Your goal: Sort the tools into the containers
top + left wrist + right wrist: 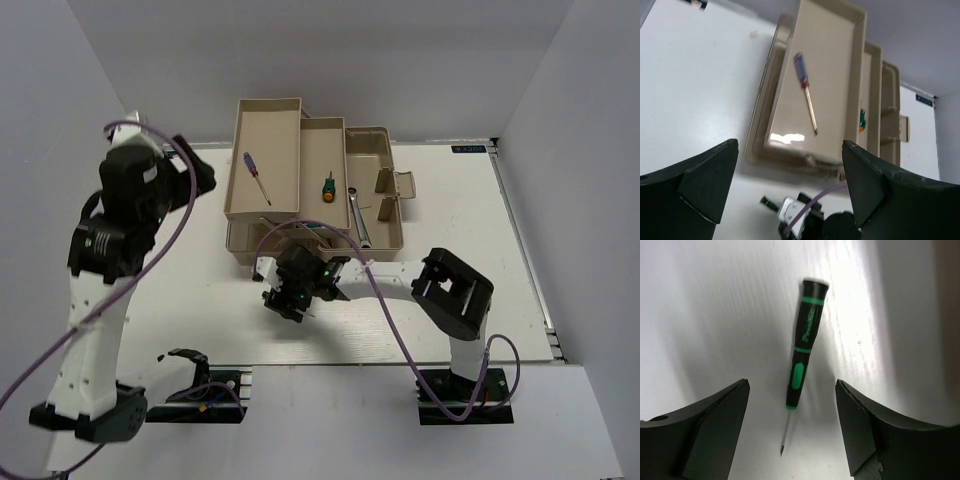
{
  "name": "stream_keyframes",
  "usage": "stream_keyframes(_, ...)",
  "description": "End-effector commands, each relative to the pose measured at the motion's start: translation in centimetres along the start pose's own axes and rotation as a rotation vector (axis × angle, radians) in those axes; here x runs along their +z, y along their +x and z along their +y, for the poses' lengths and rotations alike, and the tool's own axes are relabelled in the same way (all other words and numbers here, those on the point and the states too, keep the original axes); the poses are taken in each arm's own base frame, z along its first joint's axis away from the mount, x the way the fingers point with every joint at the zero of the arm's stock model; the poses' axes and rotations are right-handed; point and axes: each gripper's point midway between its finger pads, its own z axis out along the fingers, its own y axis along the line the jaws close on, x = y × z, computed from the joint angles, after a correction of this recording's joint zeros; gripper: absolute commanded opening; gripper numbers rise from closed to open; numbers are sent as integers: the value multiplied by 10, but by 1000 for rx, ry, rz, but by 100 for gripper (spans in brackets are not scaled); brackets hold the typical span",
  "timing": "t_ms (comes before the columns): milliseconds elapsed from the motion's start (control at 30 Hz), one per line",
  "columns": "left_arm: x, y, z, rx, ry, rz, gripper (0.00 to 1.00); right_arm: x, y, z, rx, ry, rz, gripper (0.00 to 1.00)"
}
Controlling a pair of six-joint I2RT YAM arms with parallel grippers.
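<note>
Directly below the right hand [791, 384], a slim precision screwdriver [805, 340] lies flat on the white surface [180, 300], free of any container. Its handle is black with bright green bands and a green oval grip patch, and it carries a black cap at the far end. Small green lettering runs along the handle, too blurred to read. A thin steel shaft ends in a fine tip pointing back toward the wrist camera. The right hand's fingers [715, 430] are spread wide on either side of this tool and touch nothing. Up on the left, the left hand [790, 145] is also spread and holds nothing, and its camera looks down on the trays. A blue-handled screwdriver [806, 95], with a red collar and a bare silver shaft, rests at a slant in the large beige tray [830, 50]. A stubby green screwdriver [327, 187] with an orange end sits in the narrower tray [322, 140] beside it. A long silver wrench [358, 215] lies in the base compartment [385, 150] of the tan toolbox.
</note>
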Motion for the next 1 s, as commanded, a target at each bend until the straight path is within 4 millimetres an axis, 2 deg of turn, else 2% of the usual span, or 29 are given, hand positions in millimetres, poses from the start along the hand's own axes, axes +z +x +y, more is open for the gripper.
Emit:
stream_keyframes(0, -1, 49, 30, -18, -91, 118, 95, -9, -15, -13, 25, 113, -97, 75)
stream_keyframes(67, -12, 63, 39, -36, -98, 127, 95, -11, -14, -8, -5, 105, -97, 75)
stream_keyframes(133, -15, 76, 47, -58, -112, 146, 95, -1, -1, -12, 5, 111, -55, 75)
stream_keyframes(167, -21, 76, 48, -75, -106, 133, 95, 1, 2, -19, 5, 147, -43, 75)
stream_keyframes(233, -26, 84, 53, -88, -118, 149, 95, 4, 0, -24, 9, 158, -43, 75)
stream_keyframes(333, -34, 92, 61, -91, -138, 161, 95, 11, -1, -15, 6, 93, -27, 74)
stream_keyframes(367, -35, 94, 62, -99, -144, 167, 95, 14, -2, 0, 11, 8, -26, 72)
stream_keyframes(400, -38, 94, 65, -98, -152, 163, 95, 17, 14, 7, 37, -37, 38, 72)
stream_keyframes(433, -40, 98, 67, -106, -165, 179, 95, 20, 9, 8, 50, -65, 40, 68)
stream_keyframes(500, -44, 98, 72, -123, -187, 172, 95, 21, 23, 36, 58, -221, 92, 64)
stream_keyframes(533, -50, 100, 76, -128, -201, 174, 95, 21, 21, 43, 46, -260, 96, 56)
stream_keyframes(600, -53, 105, 84, -152, -237, 176, 95, 23, 38, 53, 53, -295, 144, 43)
stream_keyframes(633, -55, 110, 87, -159, -246, 184, 95, 24, 42, 53, 54, -290, 154, 35)
stream_keyframes(667, -55, 118, 93, -162, -270, 196, 95, 22, 48, 52, 52, -279, 173, 19)
stream_keyframes(733, -59, 127, 98, -198, -282, 201, 95, 19, 60, 43, 33, -220, 201, 0)
stream_keyframes(767, -56, 143, 105, -201, -308, 231, 95, 15, 65, 41, 27, -197, 206, 0)
stream_keyframes(833, -56, 159, 105, -250, -300, 252, 95, 8, 65, 30, -15, -140, 201, 0)
stream_keyframes(867, -47, 175, 108, -263, -302, 274, 95, 2, 72, 30, -27, -133, 208, 0)
stream_keyframes(933, -35, 198, 104, -300, -269, 317, 95, -21, 63, 27, -27, -130, 175, 0)
stream_keyframes(967, -30, 206, 103, -318, -262, 334, 95, -23, 64, 41, -24, -211, 171, 0)
